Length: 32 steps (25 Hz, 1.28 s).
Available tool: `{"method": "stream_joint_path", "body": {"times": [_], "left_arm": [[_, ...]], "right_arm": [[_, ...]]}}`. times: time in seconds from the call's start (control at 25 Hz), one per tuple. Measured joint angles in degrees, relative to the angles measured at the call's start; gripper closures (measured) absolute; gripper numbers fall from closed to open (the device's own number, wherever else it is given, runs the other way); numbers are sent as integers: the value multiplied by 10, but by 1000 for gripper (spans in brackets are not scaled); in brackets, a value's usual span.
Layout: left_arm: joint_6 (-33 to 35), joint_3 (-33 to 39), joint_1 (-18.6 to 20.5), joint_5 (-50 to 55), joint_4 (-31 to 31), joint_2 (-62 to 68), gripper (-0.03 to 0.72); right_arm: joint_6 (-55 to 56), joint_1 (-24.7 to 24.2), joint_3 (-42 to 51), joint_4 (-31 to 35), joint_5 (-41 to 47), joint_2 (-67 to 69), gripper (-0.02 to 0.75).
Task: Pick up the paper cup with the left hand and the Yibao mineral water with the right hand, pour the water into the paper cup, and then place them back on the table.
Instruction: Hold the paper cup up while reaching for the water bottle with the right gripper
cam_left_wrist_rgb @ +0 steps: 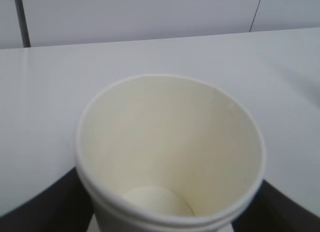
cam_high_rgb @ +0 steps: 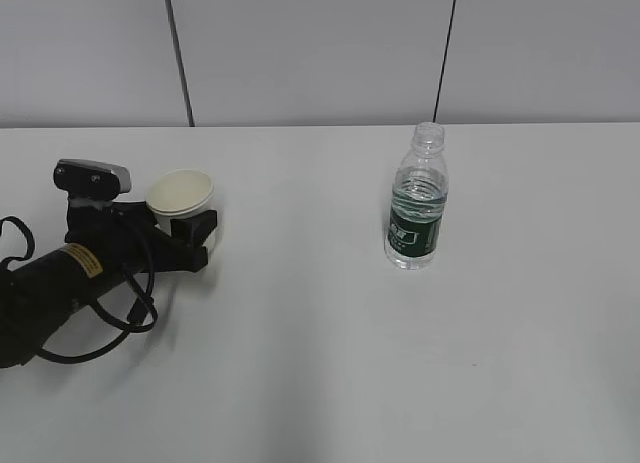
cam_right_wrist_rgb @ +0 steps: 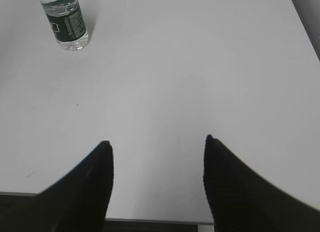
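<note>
Paper cup (cam_high_rgb: pixel 180 194) upright near table's (cam_high_rgb: pixel 320 363) left edge, between left hand's (cam_high_rgb: pixel 190 233) spread fingers; grip cannot be told. Yibao mineral water (cam_high_rgb: pixel 417 203) right of centre. Right hand (cam_right_wrist_rgb: pixel 157 142) spread, empty.

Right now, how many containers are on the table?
2. The paper cup stands at the left, between the jaws of the left hand. The Yibao mineral water stands alone, right of centre. Nothing seems hidden.

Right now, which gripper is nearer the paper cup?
Left. The left gripper straddles the paper cup; the right gripper hangs open far off, beyond the bottle.
</note>
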Motion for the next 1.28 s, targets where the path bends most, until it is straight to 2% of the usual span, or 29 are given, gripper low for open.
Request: {"method": "stream_joint_path", "body": {"times": [0.4, 1.28], "left_arm": [[0, 0, 0, 0, 3, 0, 228], [0, 0, 0, 1, 82, -12, 249]], "right_arm": [[0, 0, 0, 0, 0, 0, 311], [0, 0, 0, 0, 0, 0, 311]]}}
